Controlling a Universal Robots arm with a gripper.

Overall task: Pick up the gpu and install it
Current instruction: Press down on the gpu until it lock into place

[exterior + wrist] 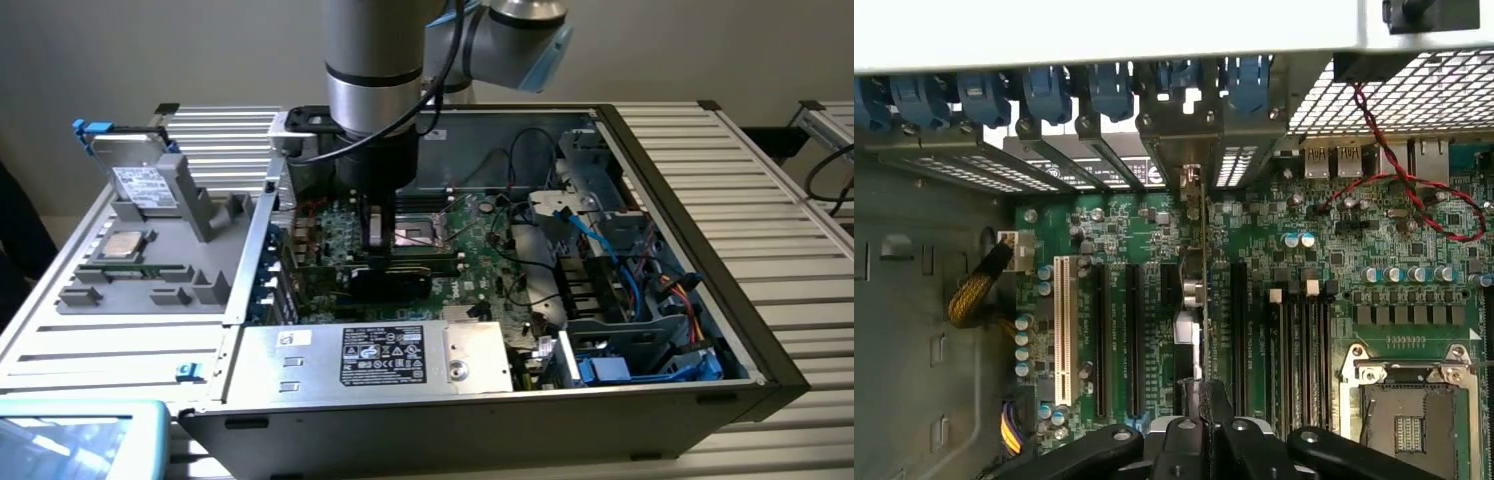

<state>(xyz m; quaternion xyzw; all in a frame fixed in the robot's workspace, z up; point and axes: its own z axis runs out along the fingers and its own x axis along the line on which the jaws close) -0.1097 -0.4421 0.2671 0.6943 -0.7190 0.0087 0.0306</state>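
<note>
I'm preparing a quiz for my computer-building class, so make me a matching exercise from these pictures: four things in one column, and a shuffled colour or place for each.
Things:
1. graphics card
2. twisted wire
3. slot clips
4. power supply

Descriptions:
A. blue
B. silver box with a black label
C. in the gripper, edge-on over the board's slots
D. red and black

Pairs: 1-C, 2-D, 3-A, 4-B

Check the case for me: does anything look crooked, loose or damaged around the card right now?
Nothing stands out. The hand holds the gpu edge-on and upright over the motherboard, in line with the expansion slots. A thin red and black wire loops loosely above the board near the rear ports, away from the card.
</note>
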